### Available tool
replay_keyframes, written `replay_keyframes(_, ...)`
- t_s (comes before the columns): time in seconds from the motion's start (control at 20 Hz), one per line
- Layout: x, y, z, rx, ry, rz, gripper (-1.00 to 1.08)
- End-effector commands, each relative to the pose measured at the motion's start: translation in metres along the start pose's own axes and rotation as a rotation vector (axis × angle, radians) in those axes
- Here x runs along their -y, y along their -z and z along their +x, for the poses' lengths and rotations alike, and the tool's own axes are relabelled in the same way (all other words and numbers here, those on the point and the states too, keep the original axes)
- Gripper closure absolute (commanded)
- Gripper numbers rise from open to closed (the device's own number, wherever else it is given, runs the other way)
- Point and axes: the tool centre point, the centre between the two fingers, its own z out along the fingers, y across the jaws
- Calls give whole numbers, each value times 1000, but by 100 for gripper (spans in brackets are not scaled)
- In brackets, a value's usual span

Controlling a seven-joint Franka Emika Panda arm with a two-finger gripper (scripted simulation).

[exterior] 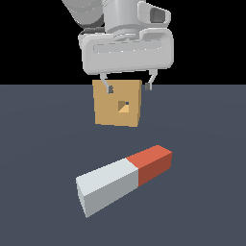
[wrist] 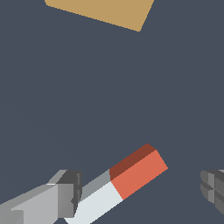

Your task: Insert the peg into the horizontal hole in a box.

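The peg [exterior: 122, 178] lies flat on the dark grey floor near the front of the exterior view, its light grey-white part toward the exterior view's left and its red-orange end [exterior: 153, 162] toward the right. The tan box [exterior: 117, 103] stands upright behind it, with the small square hole [exterior: 123, 106] at its centre. My gripper [exterior: 129, 88] hangs open and empty high above the floor, in front of the box's top edge. In the wrist view the peg [wrist: 120, 186] lies below, between the two fingers [wrist: 65, 194], and a corner of the box [wrist: 105, 12] shows.
The dark grey floor [exterior: 43, 144] stretches all around the peg and box. Nothing else stands on it.
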Motion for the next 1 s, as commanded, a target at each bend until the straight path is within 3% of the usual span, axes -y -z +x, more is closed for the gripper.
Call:
replay_keyframes(0.0, 0, 0, 0, 0, 0, 0, -92)
replay_keyframes(0.5, -2, -11, -13, 4, -92, 6, -92)
replay_keyframes(0.95, 0, -39, -49, 14, -343, 24, -92)
